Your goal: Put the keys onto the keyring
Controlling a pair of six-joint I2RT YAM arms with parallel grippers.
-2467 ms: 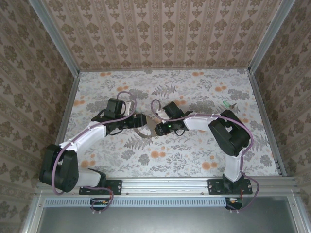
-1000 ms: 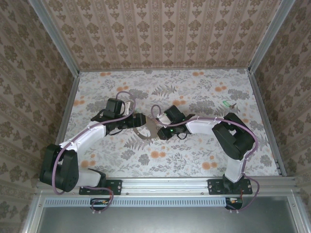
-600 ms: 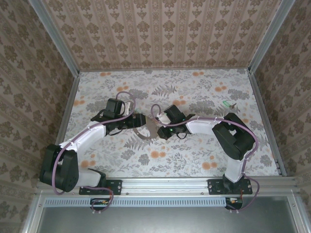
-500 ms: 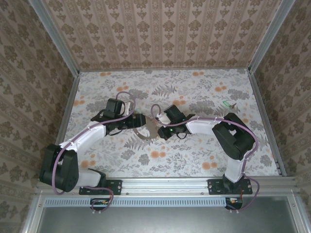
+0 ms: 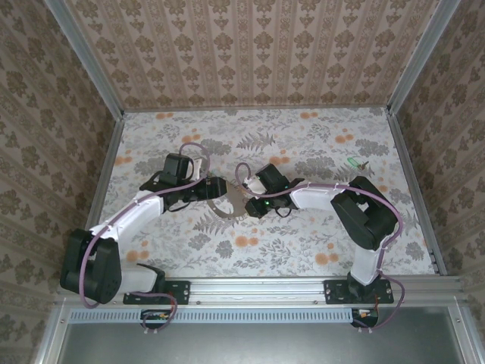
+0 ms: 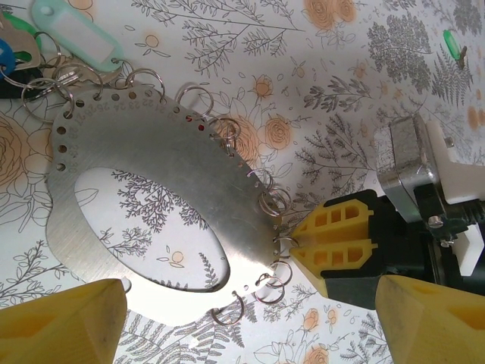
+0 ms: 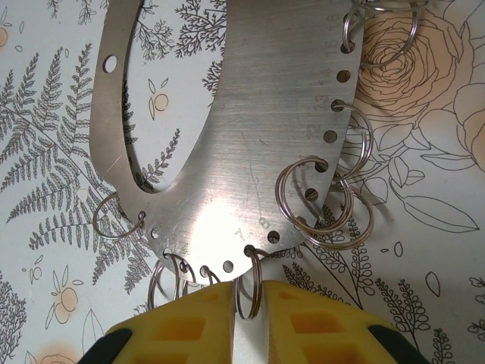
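The right claw [image 7: 246, 292] is still at the keyring [image 7: 250, 121], which sits mid-table between the arms. Its fingers are pressed near together, pinching a split ring [image 7: 250, 277] at the rim, so threading looks to be in hand. A green key [image 5: 353, 161] lies well apart on the table [image 5: 303, 250]. The left claw [image 6: 250, 322] is spread beside the keyring, gripping nothing. Both arms reach inward, forearms low.

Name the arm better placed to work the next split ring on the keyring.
Right. Its hand is pinched on a split ring at the keyring's edge. The left hand stands wide open, clamping nothing.
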